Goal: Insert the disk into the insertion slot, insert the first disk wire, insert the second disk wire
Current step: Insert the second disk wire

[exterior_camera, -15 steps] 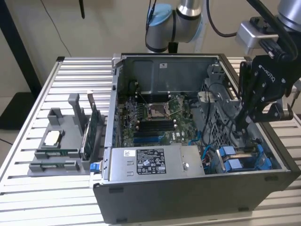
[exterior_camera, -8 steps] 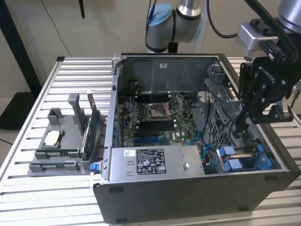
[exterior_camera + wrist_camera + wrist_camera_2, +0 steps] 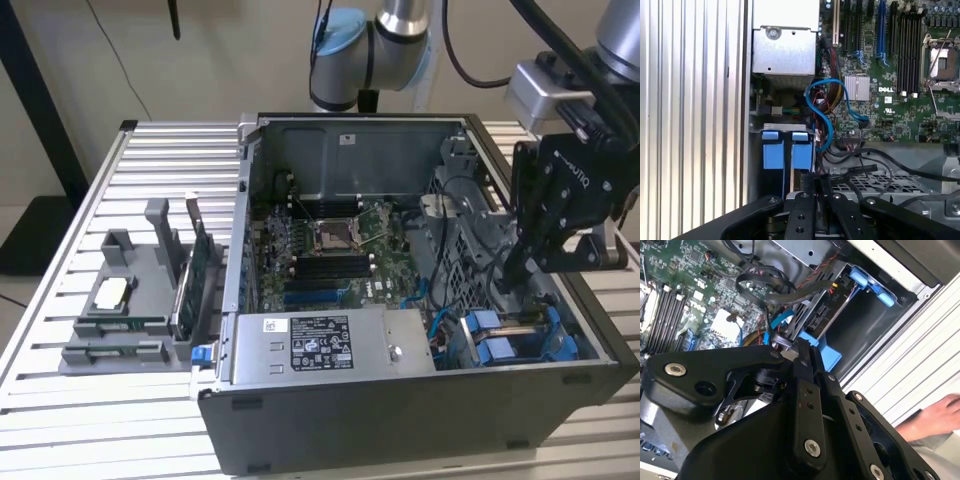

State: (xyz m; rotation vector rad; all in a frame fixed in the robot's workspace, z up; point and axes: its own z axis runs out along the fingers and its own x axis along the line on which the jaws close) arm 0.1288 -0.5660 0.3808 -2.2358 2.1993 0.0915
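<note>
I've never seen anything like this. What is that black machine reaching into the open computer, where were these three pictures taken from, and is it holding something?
It is a robot arm ending in a black gripper, reaching into an open computer case on a slatted metal table. One picture comes from a camera standing apart; the other two come from cameras riding near the arm's wrist, looking past its fingers. The fingers look shut, pinching something small I cannot identify. Just beneath them sits the disk in its blue carrier, down in its bay. A grey holder with spare parts stands beside the case, and a person's hand rests on the table.

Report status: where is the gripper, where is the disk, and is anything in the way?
Gripper low inside case, above drive bay. Disk seated in bay, blue carrier showing. Cables crowd alongside; a hand rests outside case.
</note>
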